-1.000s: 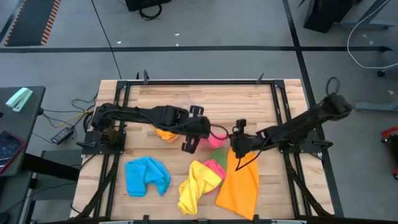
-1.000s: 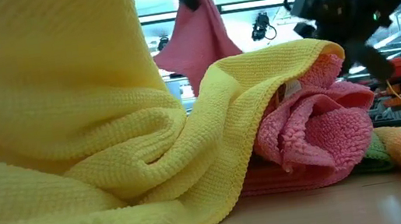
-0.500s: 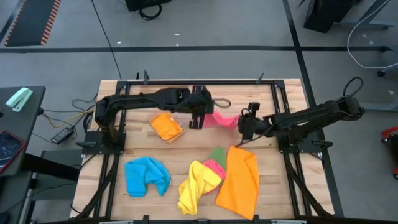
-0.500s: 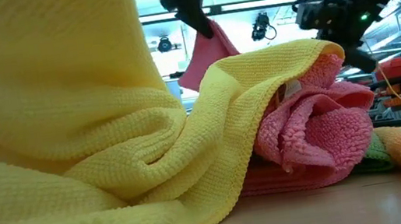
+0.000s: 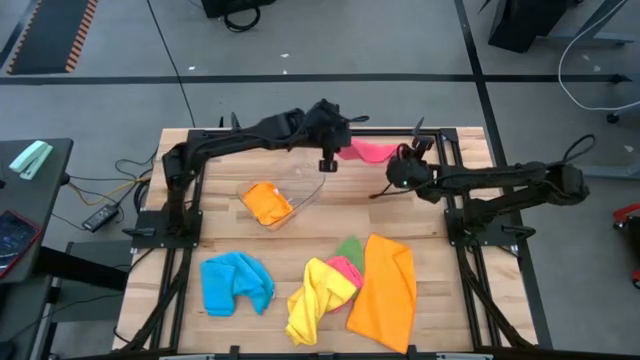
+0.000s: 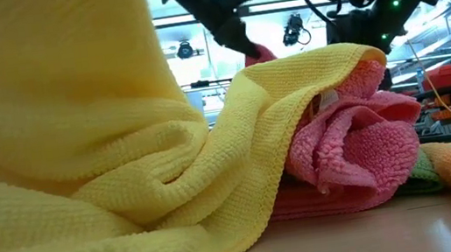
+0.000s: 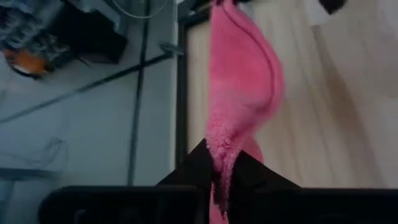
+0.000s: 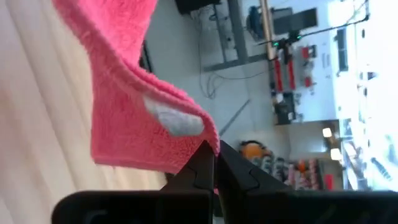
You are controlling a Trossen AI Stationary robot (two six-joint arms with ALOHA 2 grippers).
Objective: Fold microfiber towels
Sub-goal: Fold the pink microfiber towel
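Two grippers share one pink towel [image 5: 368, 151] above the table's [image 5: 460, 300] far edge: the left gripper [image 5: 327, 163] and the right gripper [image 5: 394, 180] each pinch an end, fingers clamped on fleecy pile. From the low view a ribbed yellow towel [image 6: 81, 164] blocks most of it. Nearer lie a flat orange towel [image 5: 385, 292], a crumpled blue towel [image 5: 236, 282], a half-covered green towel [image 5: 350, 248], and a clear tub [image 5: 300, 190] with another orange cloth.

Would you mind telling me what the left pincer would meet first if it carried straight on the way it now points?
Probably only the soft pink microfibre towel it already grips; beyond that, bare wooden tabletop, though depth is unclear.
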